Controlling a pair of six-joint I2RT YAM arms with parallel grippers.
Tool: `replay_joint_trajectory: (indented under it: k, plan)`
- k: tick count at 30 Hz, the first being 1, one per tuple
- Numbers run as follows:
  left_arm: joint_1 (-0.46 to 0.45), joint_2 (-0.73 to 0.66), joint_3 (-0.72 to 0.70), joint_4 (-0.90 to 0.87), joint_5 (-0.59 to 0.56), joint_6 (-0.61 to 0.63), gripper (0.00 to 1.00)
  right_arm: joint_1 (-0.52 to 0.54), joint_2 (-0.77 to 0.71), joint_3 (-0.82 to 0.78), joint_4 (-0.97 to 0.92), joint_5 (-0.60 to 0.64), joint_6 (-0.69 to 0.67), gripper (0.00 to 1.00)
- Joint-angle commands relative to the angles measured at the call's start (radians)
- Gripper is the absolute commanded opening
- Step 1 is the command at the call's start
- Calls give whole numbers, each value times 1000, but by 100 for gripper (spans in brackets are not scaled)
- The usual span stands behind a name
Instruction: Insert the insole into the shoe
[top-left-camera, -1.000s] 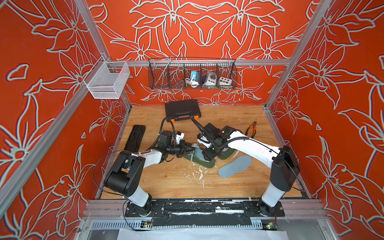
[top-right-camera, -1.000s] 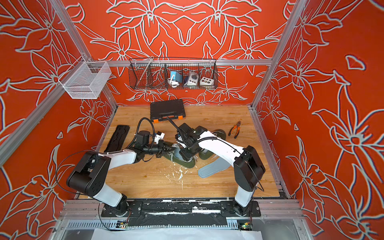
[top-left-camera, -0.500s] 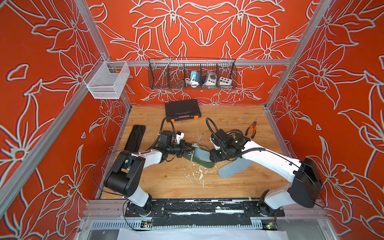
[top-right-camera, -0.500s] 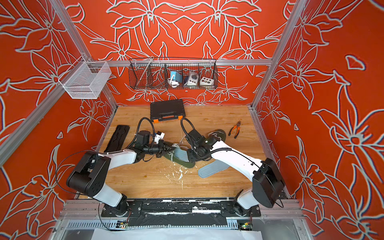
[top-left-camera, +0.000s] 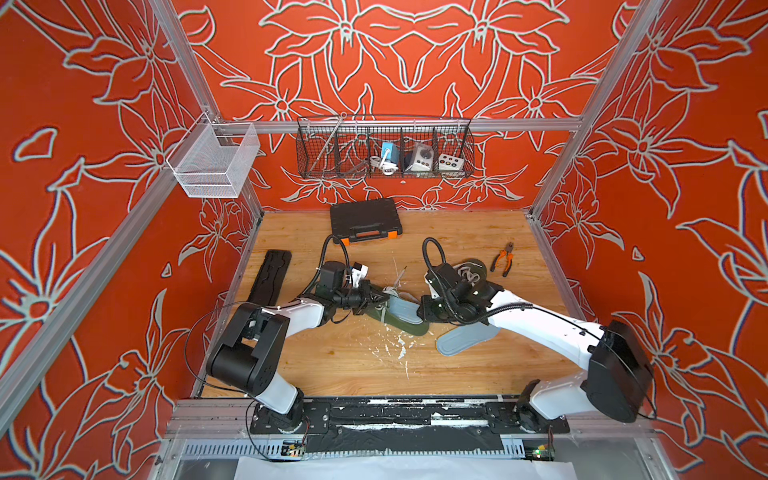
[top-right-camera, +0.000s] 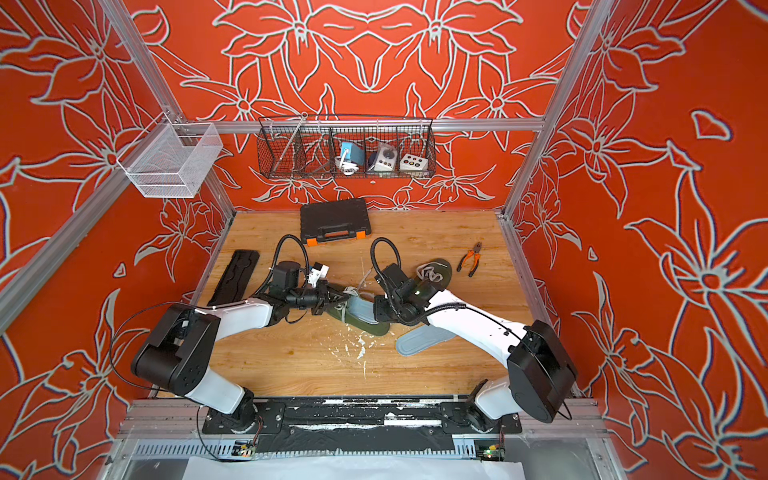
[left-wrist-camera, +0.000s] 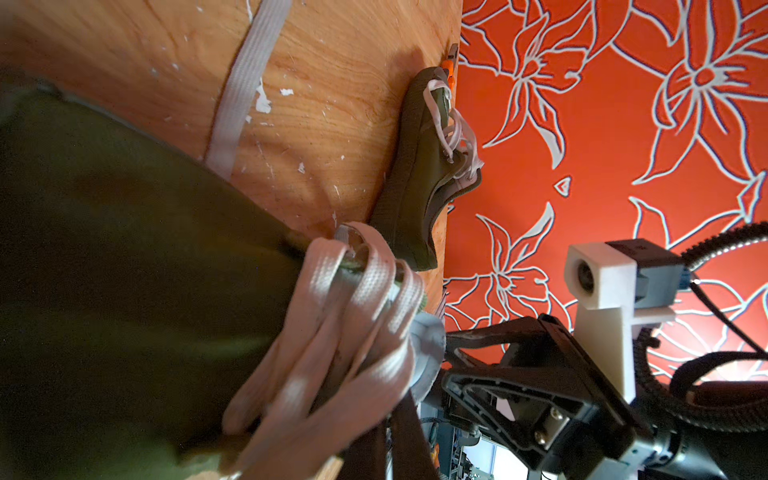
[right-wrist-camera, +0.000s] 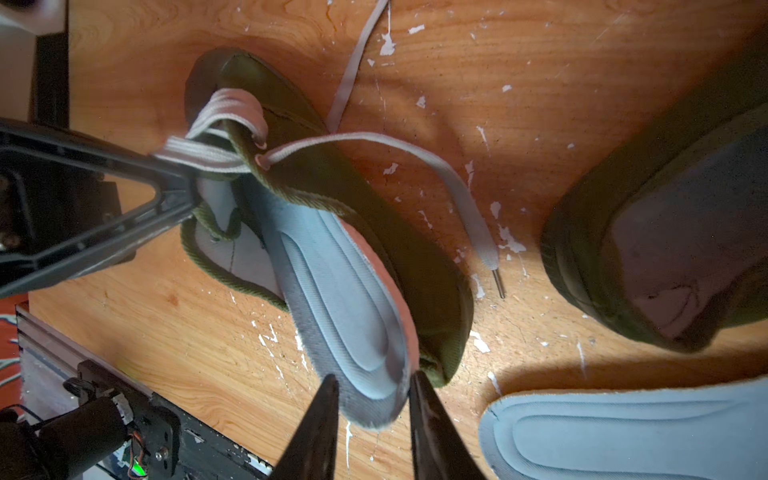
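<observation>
Seen up close, we note white shells (top-left-camera: 540, 326) on black joints (top-left-camera: 615, 374), ribbed black cables (left-wrist-camera: 727, 244), a white camera mount (left-wrist-camera: 598, 282) and a dark, tapered right gripper (right-wrist-camera: 374, 378).

1. The shoe (right-wrist-camera: 415, 257) is olive green, and its laces (right-wrist-camera: 232, 104) are pale pinkish white.
2. The insole (right-wrist-camera: 345, 307) in it is light blue-grey with curved ribs, as is the loose insole (right-wrist-camera: 623, 428).
3. The walls (top-left-camera: 415, 62) are orange-red with white-outlined flowers.
4. The wooden tabletop (top-left-camera: 353, 365) is honey brown, flecked white.
5. The tool case (top-left-camera: 365, 218) is black with orange latches.
</observation>
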Motion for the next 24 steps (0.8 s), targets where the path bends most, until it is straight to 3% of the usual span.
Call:
replay_joint_trajectory:
  k: [1, 8, 14, 22, 24]
  plan:
    - [-8, -38, 17, 7, 9, 16, 0, -2, 26, -4, 20, -14, 38, 30]
    - [-16, -37, 15, 6, 1, 18, 0, -4, 7, -27, -8, 33, 44, 36]
    - [-24, -34, 14, 10, -3, 15, 0, -2, 23, -34, 20, -14, 52, 33]
    - [-53, -39, 22, 3, -19, 11, 0, -2, 66, 31, 14, -9, 23, 2]
    - [-63, -35, 21, 8, -20, 8, 0, -3, 84, 47, 13, -13, 14, 0]
